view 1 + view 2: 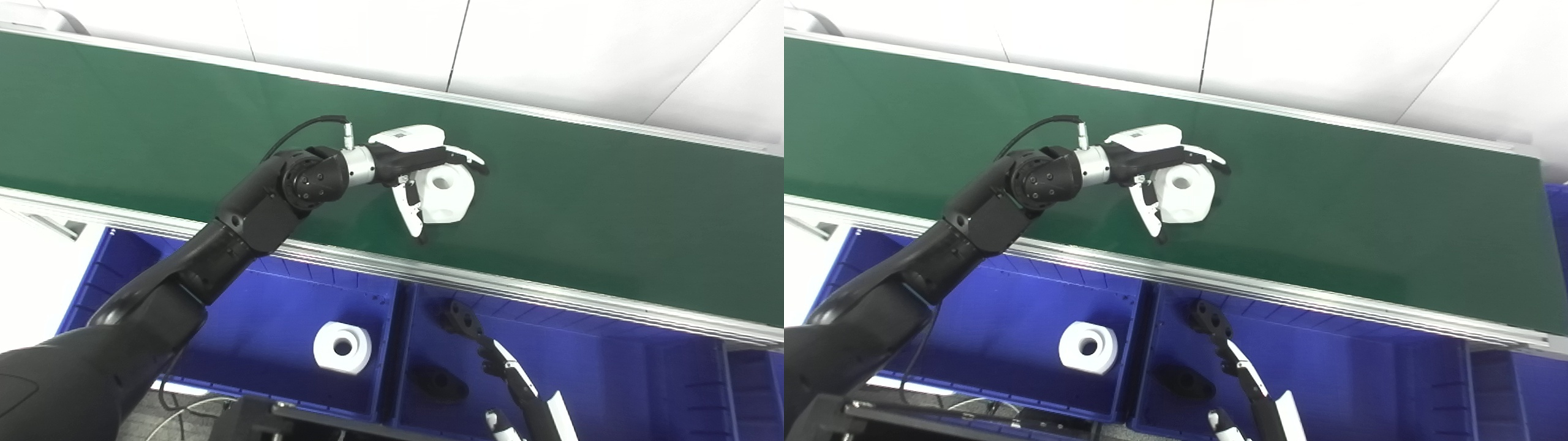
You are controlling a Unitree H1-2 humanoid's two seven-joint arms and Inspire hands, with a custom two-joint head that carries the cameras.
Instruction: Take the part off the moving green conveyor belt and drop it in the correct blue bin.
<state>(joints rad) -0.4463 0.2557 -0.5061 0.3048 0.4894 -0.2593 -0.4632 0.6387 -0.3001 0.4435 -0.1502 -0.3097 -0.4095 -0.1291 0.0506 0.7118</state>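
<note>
White wall panels (pixel 551 43) fill the background above a long green conveyor belt (pixel 612 202) that is seen running diagonally across both views, edged along its near side by a silver rail (pixel 551 291). Below the rail, a row of blue bins is set: a left blue bin (pixel 263 318) and a middle blue bin (pixel 612 380), divided by a shared wall.

The left arm (pixel 245 220) is extended from the lower left corner up over the rail and onto the belt, its black forearm bent at the wrist so that the left hand (pixel 416 171) is laid sideways over the belt. The fingers (pixel 465 156) are curled over the far side of a white part (pixel 450 195) with a round hole in its top, and the thumb (pixel 409 211) is pressed against its near side, so the part is gripped between them, on or just above the belt surface.

The right hand (pixel 490 361) is raised only partly into view over the middle bin; it is spread open.

A second white part (pixel 342 347) is seen lying in the left bin, and a dark part (pixel 440 384) lies in the middle bin.
</note>
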